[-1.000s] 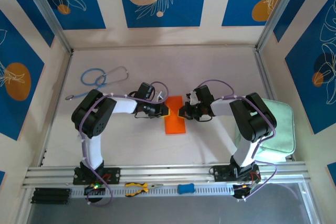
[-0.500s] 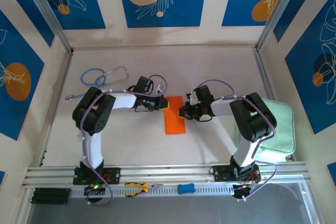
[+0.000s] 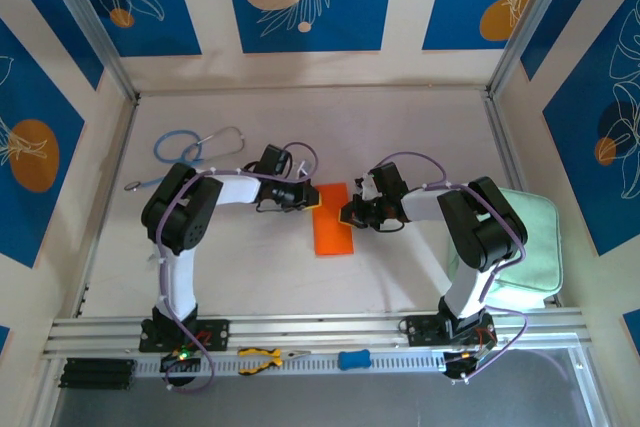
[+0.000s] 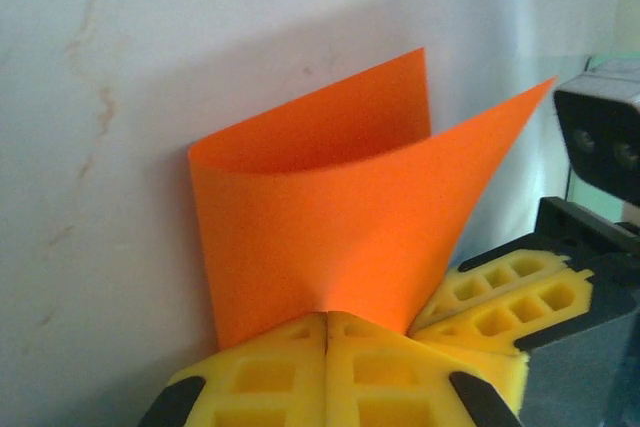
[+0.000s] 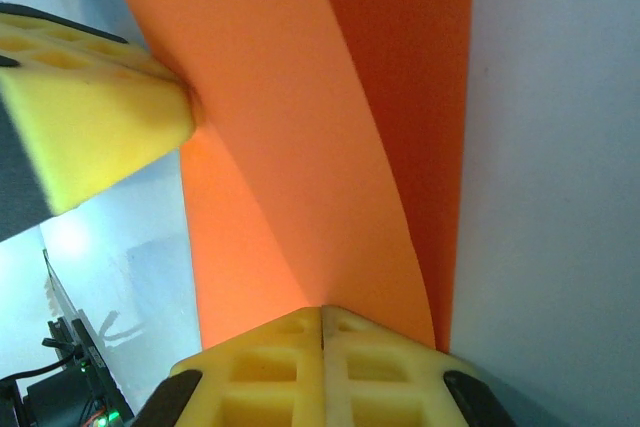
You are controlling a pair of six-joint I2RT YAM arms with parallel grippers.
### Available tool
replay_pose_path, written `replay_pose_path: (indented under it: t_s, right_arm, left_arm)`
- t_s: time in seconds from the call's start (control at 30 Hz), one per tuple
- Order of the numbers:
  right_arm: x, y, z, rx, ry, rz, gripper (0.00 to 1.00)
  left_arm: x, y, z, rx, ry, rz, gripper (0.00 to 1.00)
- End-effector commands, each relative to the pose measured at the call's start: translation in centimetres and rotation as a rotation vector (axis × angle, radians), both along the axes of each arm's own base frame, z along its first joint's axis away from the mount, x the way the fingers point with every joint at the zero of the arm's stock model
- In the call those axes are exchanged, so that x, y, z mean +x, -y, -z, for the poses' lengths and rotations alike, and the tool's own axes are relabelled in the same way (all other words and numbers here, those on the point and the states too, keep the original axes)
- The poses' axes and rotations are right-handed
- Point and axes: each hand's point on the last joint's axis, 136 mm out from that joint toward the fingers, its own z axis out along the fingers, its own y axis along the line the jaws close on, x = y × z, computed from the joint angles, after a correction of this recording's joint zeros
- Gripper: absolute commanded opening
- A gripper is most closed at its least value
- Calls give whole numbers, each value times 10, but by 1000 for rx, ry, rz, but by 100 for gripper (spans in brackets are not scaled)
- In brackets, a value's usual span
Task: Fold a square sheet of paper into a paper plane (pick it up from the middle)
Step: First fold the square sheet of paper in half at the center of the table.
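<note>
A: Edged a little farther from the green pad [image 3: 525, 242] since a second ago: left gripper [image 3: 306, 198]. From above, clamped with right gripper [image 3: 347, 213] on opposite edges of the square sheet of paper [image 3: 334, 232], well apart from that pad.
B: Left wrist: pinched shut on orange, sheet bowed upward.
A: Right wrist: same tight pinch, sheet twisted.
B: Might tear or crease crookedly if pulled unevenly.
</note>
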Motion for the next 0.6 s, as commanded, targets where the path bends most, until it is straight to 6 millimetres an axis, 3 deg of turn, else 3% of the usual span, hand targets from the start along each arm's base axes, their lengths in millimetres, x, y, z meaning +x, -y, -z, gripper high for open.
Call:
replay_pose_path:
  t_s: [0.0, 0.33, 0.57]
  right_arm:
    - [-36, 38, 51, -200, -162, 48, 0]
    - [-36, 38, 51, -198, -167, 48, 0]
    - [-36, 38, 52, -200, -166, 45, 0]
  left_arm:
    - [7, 6, -16, -37, 9, 27, 0]
    - [5, -10, 36, 70, -52, -4, 0]
    - [22, -21, 37, 107, -31, -63, 0]
